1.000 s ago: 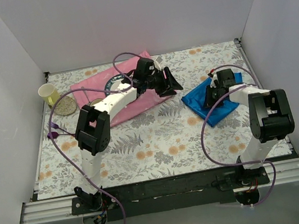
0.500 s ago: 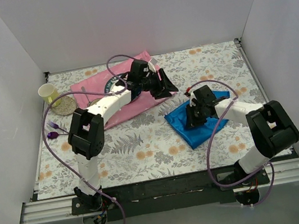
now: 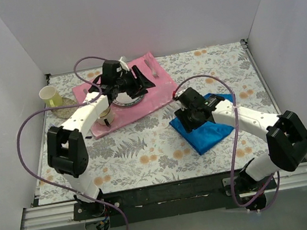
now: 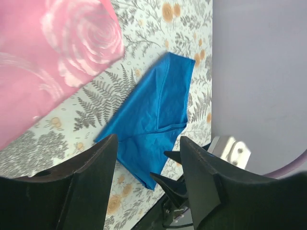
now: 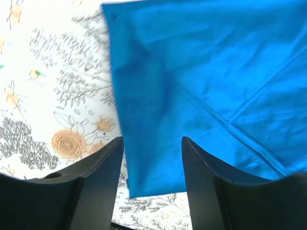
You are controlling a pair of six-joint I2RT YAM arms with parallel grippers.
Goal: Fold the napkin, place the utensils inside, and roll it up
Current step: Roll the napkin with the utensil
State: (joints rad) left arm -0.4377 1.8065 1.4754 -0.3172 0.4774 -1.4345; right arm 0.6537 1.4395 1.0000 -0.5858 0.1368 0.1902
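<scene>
Right gripper [image 5: 152, 140]: fingers spread, nothing between them. It hangs over the left end of the napkin [image 5: 216, 72]; the tips are clear of the cloth. From the overhead camera this gripper [image 3: 185, 121] sits at the napkin's [image 3: 208, 134] left corner, with the arm reaching in from the right.

Left gripper [image 4: 147, 141]: fingers also apart, holding nothing. Overhead it is above the pink mat [image 3: 158, 86], toward the back of the table, well apart from the blue cloth.

Napkin: bright blue, folded into a rough rectangle with a hemmed flap showing across the top. It lies flat on the tablecloth [image 3: 147, 151], right of centre, just in front of the mat's right corner and not overlapping it. The left wrist camera shows the napkin [image 4: 153, 115] beyond the mat [image 4: 48, 57], with a strip of cloth pattern between them.

Surface: white tablecloth printed with grey ferns and orange flowers, covering the table up to the walls. The mat is shiny pink with a rose pattern and set at an angle. A yellow cup [image 3: 50, 96] stands at the back left.

Room: plain pale panels [image 3: 138, 18] close off the back and both sides. A metal rail [image 3: 47, 215] runs along the near edge by the arm bases. Purple cables loop off both arms.
</scene>
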